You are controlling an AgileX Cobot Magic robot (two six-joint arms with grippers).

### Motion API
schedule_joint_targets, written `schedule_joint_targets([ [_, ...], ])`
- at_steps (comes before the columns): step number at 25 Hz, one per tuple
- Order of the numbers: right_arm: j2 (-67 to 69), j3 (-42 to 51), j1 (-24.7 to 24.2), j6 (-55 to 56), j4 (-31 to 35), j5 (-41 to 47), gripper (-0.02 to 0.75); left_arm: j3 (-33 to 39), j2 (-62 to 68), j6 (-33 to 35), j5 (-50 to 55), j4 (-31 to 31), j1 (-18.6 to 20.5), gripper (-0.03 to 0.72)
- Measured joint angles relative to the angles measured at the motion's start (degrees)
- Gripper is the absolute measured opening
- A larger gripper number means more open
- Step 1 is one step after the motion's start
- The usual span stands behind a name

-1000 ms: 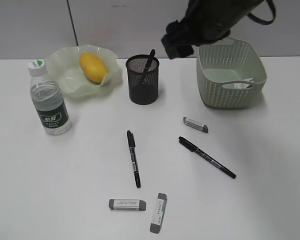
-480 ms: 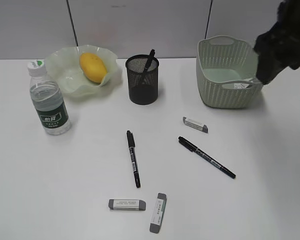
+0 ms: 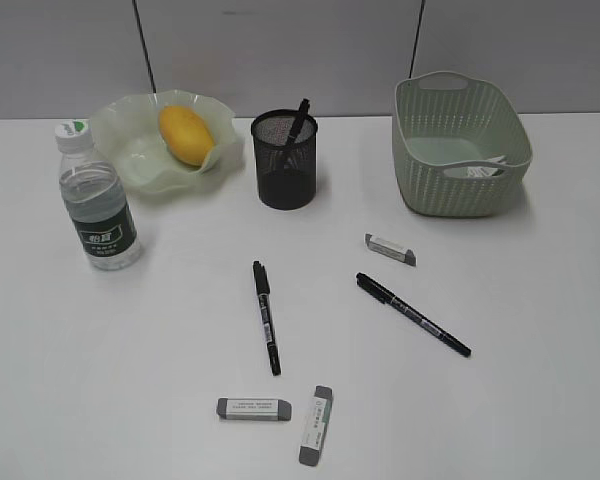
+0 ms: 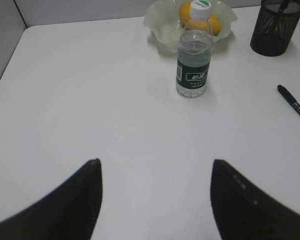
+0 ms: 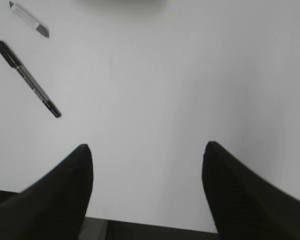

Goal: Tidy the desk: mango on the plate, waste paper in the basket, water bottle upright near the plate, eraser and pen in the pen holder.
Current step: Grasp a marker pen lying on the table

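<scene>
We are looking at a job partly done: the mango (image 3: 186, 134) is lying in the plate (image 3: 130, 150) at the far left, the water bottle (image 3: 98, 208) is standing upright just near of that plate, and the waste paper (image 3: 483, 170) is showing as a white scrap inside the basket (image 3: 460, 190) at the far right. One pen (image 3: 298, 122) is already leaning in the pen holder (image 3: 286, 160).

What is remaining, as we are judging it, is the loose stationery. Two pens, the left pen (image 3: 267, 317) and the right pen (image 3: 413, 314), are lying flat in the middle of the surface (image 3: 100, 380), with one eraser (image 3: 391, 249) just far of the right pen and two erasers, the flat eraser (image 3: 254, 409) and the angled eraser (image 3: 317, 425), close together at the near edge.

Both tools are holding nothing: the left tool (image 4: 155, 197) is hanging with its jaws spread over bare surface near of the bottle, and the right tool (image 5: 146, 192) is hanging spread near the right pen. We are expecting the next move to call for a low pinch across a thin pen or eraser.

Room is generous around each pen; only the two near erasers are crowding each other and the near edge.
</scene>
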Motion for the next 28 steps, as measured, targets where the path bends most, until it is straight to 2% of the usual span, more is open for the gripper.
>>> schedule_joint_targets([
  [10,-23.8,28.3,-0.4,0.1,1.3,-9.0,0.539,0.0,0.0,0.0,0.0,0.0,0.0,0.515],
  [14,-35.2,36.9,-0.4,0.1,1.3,-12.0,0.539,0.0,0.0,0.0,0.0,0.0,0.0,0.515],
  [20,-48.2,45.1,-0.4,0.1,1.3,-12.9,0.539,0.0,0.0,0.0,0.0,0.0,0.0,0.515],
  [28,-65.2,46.0,-0.4,0.1,1.5,-12.5,0.539,0.0,0.0,0.0,0.0,0.0,0.0,0.496],
])
